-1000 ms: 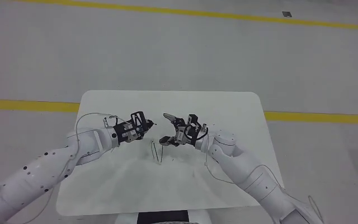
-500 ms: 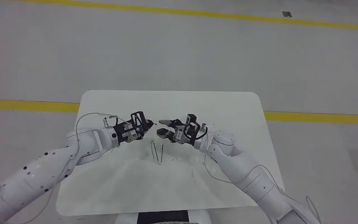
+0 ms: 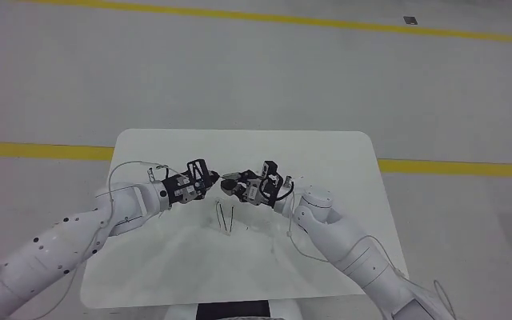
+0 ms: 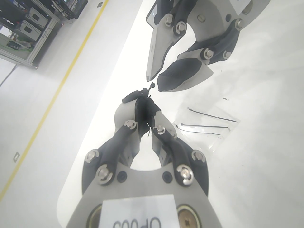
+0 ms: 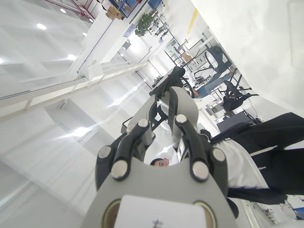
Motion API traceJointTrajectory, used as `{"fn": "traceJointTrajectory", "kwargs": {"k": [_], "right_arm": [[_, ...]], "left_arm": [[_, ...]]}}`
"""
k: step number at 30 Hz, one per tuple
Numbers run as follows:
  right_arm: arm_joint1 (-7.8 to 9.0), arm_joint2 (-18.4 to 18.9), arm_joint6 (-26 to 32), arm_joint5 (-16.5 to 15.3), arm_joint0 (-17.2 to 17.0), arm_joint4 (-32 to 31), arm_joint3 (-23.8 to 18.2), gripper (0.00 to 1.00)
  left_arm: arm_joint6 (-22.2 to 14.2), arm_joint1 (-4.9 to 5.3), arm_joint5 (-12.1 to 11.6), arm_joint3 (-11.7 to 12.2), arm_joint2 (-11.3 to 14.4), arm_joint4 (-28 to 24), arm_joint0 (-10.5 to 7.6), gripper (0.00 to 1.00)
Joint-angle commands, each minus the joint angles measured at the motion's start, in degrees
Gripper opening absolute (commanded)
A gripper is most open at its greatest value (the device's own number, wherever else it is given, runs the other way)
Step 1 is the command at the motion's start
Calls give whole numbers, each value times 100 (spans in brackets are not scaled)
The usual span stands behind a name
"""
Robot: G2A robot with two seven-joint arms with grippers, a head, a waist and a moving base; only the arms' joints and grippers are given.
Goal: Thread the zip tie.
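Just beside right gripper [image 4: 154, 83]: zip tie [image 4: 150, 89] head, pinched in left gripper [image 4: 142, 99].

Nearly tip to tip, left gripper [image 3: 211, 178] and right gripper [image 3: 228, 180], loose zip ties [image 3: 225, 217] nearby.

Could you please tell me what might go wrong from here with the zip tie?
1. The left gripper pinches the zip tie with just a short end sticking out toward the right gripper, whose fingers are barely apart; they could close beside it and miss.
2. The two grippers' tips are almost touching, so a small misalignment may bump them together and knock the tie loose onto the table, near the bag of spares.
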Motion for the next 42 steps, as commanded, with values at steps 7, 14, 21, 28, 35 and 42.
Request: {"fn": "traceJointTrajectory", "kwargs": {"k": [7, 14, 21, 28, 35, 42], "right_arm": [[-71, 30, 14, 43, 7, -102, 59, 14], [-124, 72, -97, 39, -2, -264, 54, 8], [-164, 134, -127, 78, -34, -372, 54, 9], [-201, 200, -127, 102, -73, -450, 54, 10], [-234, 259, -140, 133, -102, -562, 48, 0], [-261, 322, -165, 140, -149, -692, 29, 0]], "left_arm": [[0, 0, 0, 0, 0, 0, 0, 0], [0, 0, 0, 0, 0, 0, 0, 0], [0, 0, 0, 0, 0, 0, 0, 0], [0, 0, 0, 0, 0, 0, 0, 0], [0, 0, 0, 0, 0, 0, 0, 0], [0, 0, 0, 0, 0, 0, 0, 0]]}}
